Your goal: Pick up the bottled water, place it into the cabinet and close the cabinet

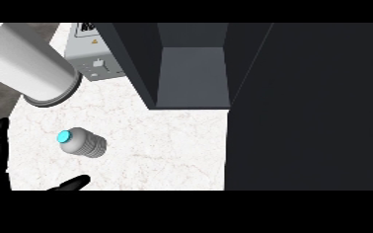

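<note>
Bottled water [82, 142] stands upright on the counter [167, 148] toward its left edge, cyan cap up, untouched. Only black fingertips of the left hand [71, 183] show, at the near edge just below the bottle; can't tell how open. Right hand not visible, so left is nearer. Open cabinet [193, 74] sits at the far edge, up-right of the bottle, its door [306, 108] along the right side. Grey appliance [91, 54] and a white cylinder [33, 71] at far left; counter betw. bottle and cabinet looks unobstructed.

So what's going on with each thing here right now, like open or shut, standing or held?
Bottled water: standing on the counter, cyan cap on, not held.
Cabinet: open, nothing visible inside.
Cabinet door: swung wide open at the right.
Left hand: only black fingertips show at the lower edge, apart from the bottle.
Right hand: not in view.
</note>
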